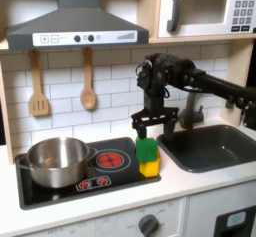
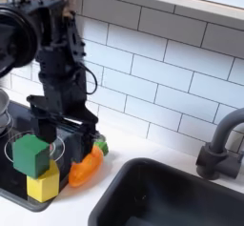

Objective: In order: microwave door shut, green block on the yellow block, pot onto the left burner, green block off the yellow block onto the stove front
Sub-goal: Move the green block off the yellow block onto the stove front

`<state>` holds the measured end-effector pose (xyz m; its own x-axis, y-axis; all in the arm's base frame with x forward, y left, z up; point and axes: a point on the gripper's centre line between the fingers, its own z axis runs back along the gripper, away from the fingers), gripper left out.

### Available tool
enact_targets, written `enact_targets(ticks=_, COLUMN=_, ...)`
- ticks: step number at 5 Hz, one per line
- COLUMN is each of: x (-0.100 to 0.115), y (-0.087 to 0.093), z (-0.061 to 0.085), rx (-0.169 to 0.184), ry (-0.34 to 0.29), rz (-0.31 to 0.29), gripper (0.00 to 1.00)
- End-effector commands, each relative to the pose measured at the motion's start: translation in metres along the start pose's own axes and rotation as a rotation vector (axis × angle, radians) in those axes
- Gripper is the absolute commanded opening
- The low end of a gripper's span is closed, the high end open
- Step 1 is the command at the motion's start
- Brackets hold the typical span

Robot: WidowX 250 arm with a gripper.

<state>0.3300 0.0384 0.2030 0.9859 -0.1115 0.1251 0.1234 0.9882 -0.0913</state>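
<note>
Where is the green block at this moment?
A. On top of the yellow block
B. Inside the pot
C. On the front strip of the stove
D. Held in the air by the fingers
A. In both exterior views the green block rests on the yellow block at the cooktop's edge, the gripper hangs just above it, and the pot sits apart.

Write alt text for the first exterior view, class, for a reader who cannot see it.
A black robot arm's pincer hangs just above a green block stacked on a yellow block at the cooktop's right edge. A steel pot covers the left burner; the microwave door above is shut.
</note>
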Motion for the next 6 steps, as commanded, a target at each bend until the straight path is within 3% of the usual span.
enact_targets(ticks=1, x=-0.002, y=0.016, z=0.007, rx=0.016, ry=-0.010, rz=0.013, gripper=1.00)
enact_targets(ticks=3, x=0.008, y=0.033, z=0.014, rx=0.025, ry=-0.038, rz=0.071, gripper=1.00)
enact_targets(ticks=4, x=0.015, y=0.030, z=0.020, rx=0.020, ry=-0.066, rz=0.079, gripper=1.00)
enact_targets(ticks=6, x=0.008, y=0.032, z=0.027, rx=0.020, ry=-0.064, rz=0.070, gripper=1.00)
